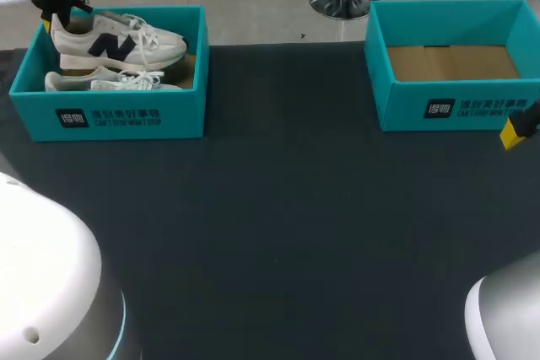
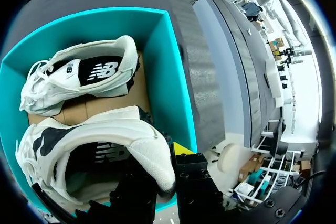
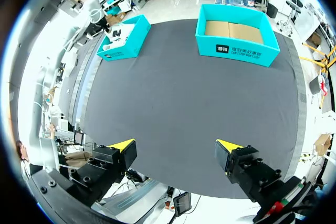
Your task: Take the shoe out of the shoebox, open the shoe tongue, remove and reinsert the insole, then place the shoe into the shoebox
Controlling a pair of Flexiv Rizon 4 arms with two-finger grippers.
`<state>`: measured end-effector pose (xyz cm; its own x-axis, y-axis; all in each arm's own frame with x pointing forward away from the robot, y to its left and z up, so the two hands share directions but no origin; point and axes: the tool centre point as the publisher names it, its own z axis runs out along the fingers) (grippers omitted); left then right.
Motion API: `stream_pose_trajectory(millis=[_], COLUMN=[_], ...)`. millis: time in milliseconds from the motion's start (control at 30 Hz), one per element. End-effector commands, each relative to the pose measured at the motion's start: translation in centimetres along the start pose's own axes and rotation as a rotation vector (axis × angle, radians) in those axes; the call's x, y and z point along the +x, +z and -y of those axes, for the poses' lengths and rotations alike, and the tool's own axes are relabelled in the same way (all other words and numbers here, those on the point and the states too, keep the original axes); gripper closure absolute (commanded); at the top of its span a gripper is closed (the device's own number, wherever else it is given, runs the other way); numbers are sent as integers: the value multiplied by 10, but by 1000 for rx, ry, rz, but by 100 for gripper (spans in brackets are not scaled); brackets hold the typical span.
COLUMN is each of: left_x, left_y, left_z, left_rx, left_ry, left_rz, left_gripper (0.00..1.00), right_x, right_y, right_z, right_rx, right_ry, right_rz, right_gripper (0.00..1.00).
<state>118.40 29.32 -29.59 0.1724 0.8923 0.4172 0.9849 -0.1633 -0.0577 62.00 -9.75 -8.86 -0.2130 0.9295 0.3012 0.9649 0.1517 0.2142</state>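
While the left gripper (image 1: 57,11) is closed on the heel of the shoe (image 1: 118,38), it holds that white, navy-marked shoe over the far side of the shoebox (image 1: 110,117), heel above the box's left wall and toe pointing toward its right wall. From the left wrist, the shoe (image 2: 94,150) fills the space at the fingers: one yellow fingertip (image 2: 182,148) presses the outside of the heel collar, and the other finger is mostly hidden by the heel. The shoe's dark opening faces the camera.

Beyond the held shoe, a second shoe (image 2: 79,74) sits upright on the cardboard floor of the shoebox (image 2: 163,61). In the head view this second shoe (image 1: 105,82) sits along the near wall of the box, just below the raised one.

The right gripper (image 3: 175,148) stands wide open with nothing between its tips, well apart from the shoebox (image 3: 123,40) and over bare dark table (image 3: 184,93). In the head view only a yellow tip of the right gripper (image 1: 513,135) shows, far to the right of the shoebox.

An empty shoebox (image 1: 456,65), also teal with a cardboard floor, stands well to the right of the shoebox, level with it along the far edge of the table (image 1: 287,208).
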Motion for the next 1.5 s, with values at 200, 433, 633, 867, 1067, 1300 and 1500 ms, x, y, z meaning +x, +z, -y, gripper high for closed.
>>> stream_pose_trajectory(millis=[200,433,633,867,1067,1300,1500], left_x=[-12,-16,-17,-11,-12,-9,-12], left_y=[30,32,22,-20,-63,-75,-62], left_z=[-2,-3,4,31,72,119,140], left_rx=[-5,-10,-43,-78,-90,-44,-5], left_ry=[7,42,67,93,110,53,72], left_rz=[11,4,-7,42,123,168,250], left_gripper=[100,100,0,0,0,0,0], right_x=[0,0,0,0,0,0,0], right_y=[-1,-1,-1,-1,-1,-1,-1], right_z=[-3,-3,-3,-3,-3,-3,-3], right_rx=[6,6,6,6,6,6,6], right_ry=[1,1,1,1,1,1,1], right_rz=[1,1,1,1,1,1,1], right_gripper=[0,0,0,0,0,0,0])
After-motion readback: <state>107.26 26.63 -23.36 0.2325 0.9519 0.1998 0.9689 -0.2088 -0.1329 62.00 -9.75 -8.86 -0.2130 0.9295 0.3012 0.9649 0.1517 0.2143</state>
